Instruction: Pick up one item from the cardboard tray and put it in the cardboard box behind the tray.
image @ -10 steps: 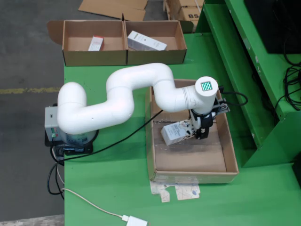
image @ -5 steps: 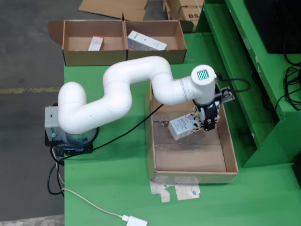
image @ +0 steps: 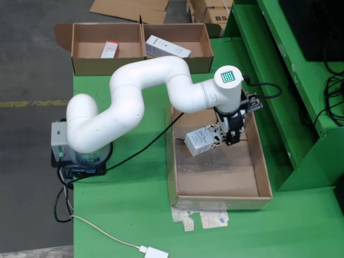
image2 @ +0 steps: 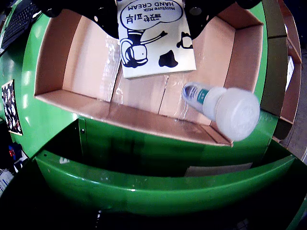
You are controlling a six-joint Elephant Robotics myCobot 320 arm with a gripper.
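In the standing view, the white arm (image: 129, 102) rises from its base at the left edge of the green worktop (image: 123, 215) and bends rightward over the cardboard tray (image: 263, 177). At the far left of the back row sits one open cardboard box (image: 80, 48) with a small red-and-white packet (image: 109, 49) inside; just right of it, touching, a second cardboard box (image: 201, 56) holds a longer white carton (image: 167, 47). A black cable (image: 145, 153) runs from the base across the worktop towards the tray. At the near edge, a white cable with a plug (image: 153, 251) lies on the green surface, and scraps of paper (image: 201, 219) lie against the tray's front wall.

Above the tray, the tool (image: 221, 141) is clenched on a hand cream box (image: 199, 141), which hangs tilted and clear of the tray floor, over the tray's back half.

In the riding view, the same hand cream box (image2: 153, 36) shows its printed face with cartoon drawing, gripped from both sides by the dark tool (image2: 151, 9) at the top of the frame. To its right, a white-capped tube (image2: 223, 106) appears near the tray's (image2: 57, 67) wall; whether it rests on the floor I cannot tell.
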